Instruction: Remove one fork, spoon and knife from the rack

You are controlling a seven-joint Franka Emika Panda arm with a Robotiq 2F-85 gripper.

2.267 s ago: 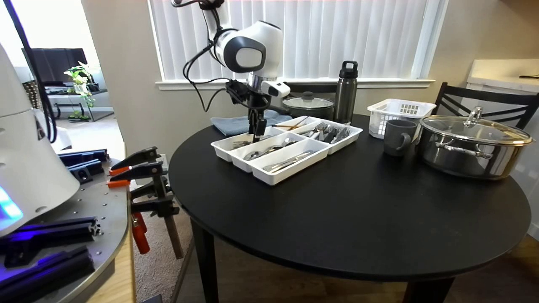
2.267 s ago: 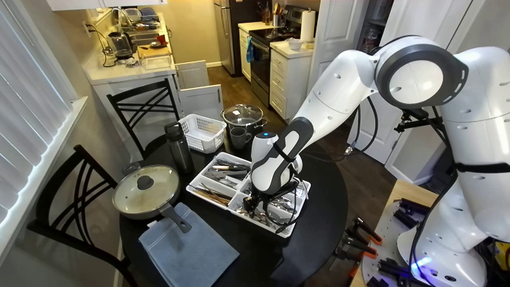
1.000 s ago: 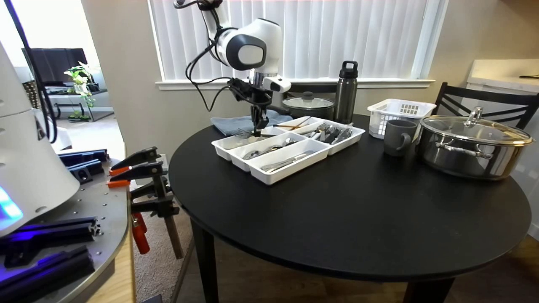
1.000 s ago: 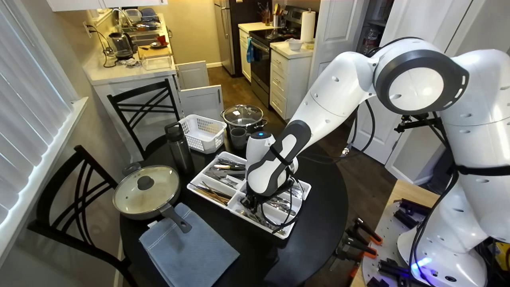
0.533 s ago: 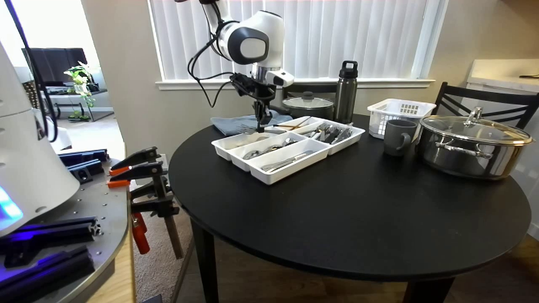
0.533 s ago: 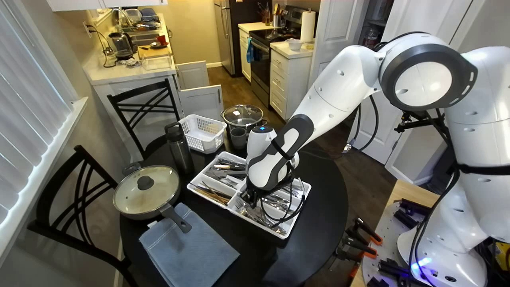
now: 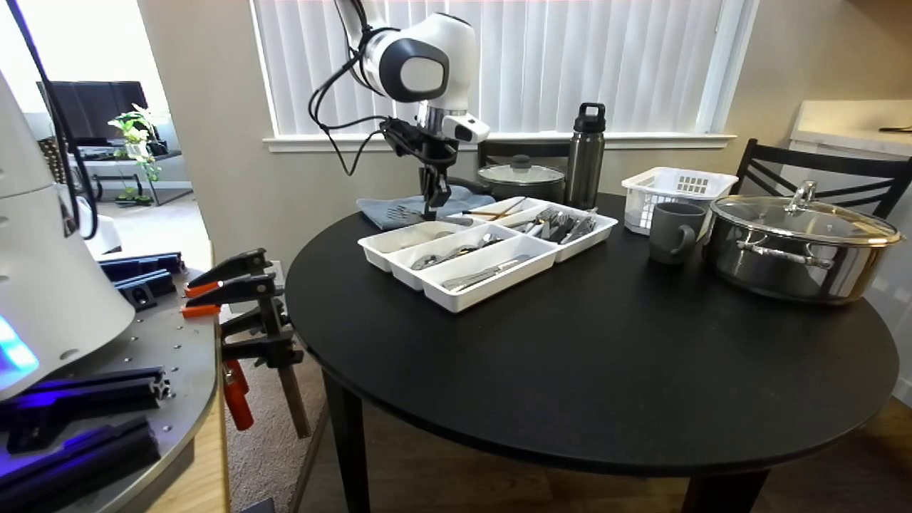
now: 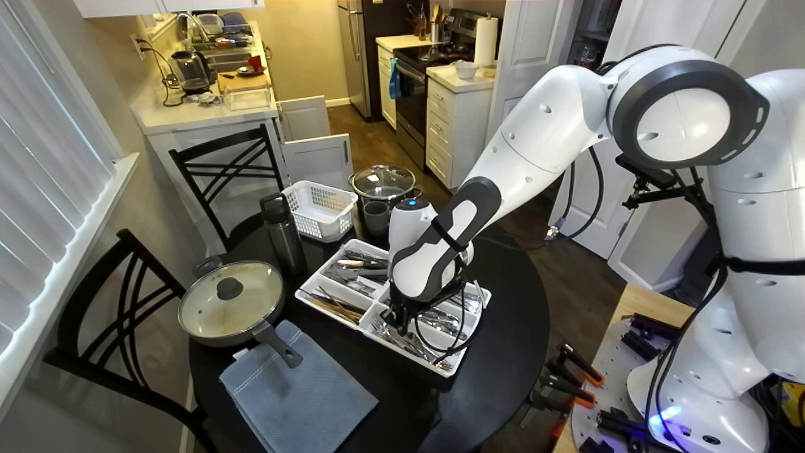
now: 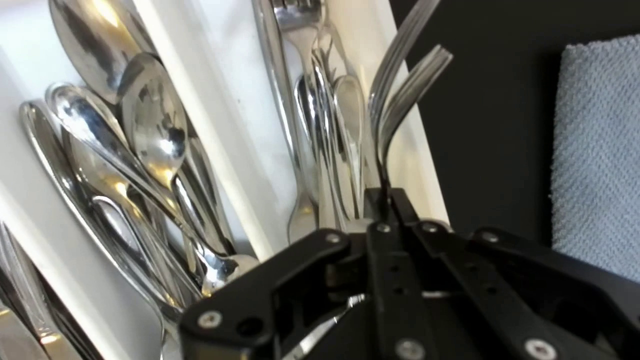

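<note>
My gripper [image 9: 384, 197] is shut on silver metal forks. Two fork heads [image 9: 415, 82] rise out of its fingertips in the wrist view, curving apart from each other. The same fork tines [image 7: 401, 213] point leftward in an exterior view, held just above the rack [image 7: 506, 280], a white divided cutlery tray. More forks [image 9: 302, 20] lie in the compartment below my gripper. In the middle compartment is a heap with a spoon [image 9: 152, 115] among several. One compartment further over, a knife [image 7: 488, 273] lies with others. The forks' handles are mostly hidden by my gripper.
A folded blue cloth [image 8: 295, 390] and a lidded pan [image 8: 251, 296] sit beside the rack. A steel bottle [image 7: 586, 167], white slatted basket [image 8: 324, 217], grey mug [image 7: 670, 235] and large pot [image 7: 791, 260] also stand on the round black table [image 7: 605, 385].
My gripper has risen out of the fork compartment. The forks in it have come up with it, clear of the tray's floor.
</note>
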